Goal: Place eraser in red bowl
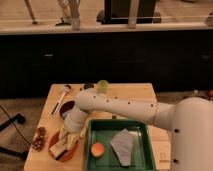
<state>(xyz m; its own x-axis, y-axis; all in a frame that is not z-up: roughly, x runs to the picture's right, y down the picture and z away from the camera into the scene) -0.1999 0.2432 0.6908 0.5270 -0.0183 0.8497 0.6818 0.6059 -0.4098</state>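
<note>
The red bowl sits at the front left of the wooden table, partly covered by my arm. My gripper hangs right over the bowl, its tip inside the rim. A small pale block, the eraser, shows at the gripper's tip, low over the bowl's inside. I cannot tell whether it is held or lying in the bowl. The white arm reaches in from the right, across the table.
A green tray to the right of the bowl holds an orange fruit and a grey folded cloth. A dark bowl lies behind the red one, a spoon at the back left, a green cup at the back, and a brown cluster at the left edge.
</note>
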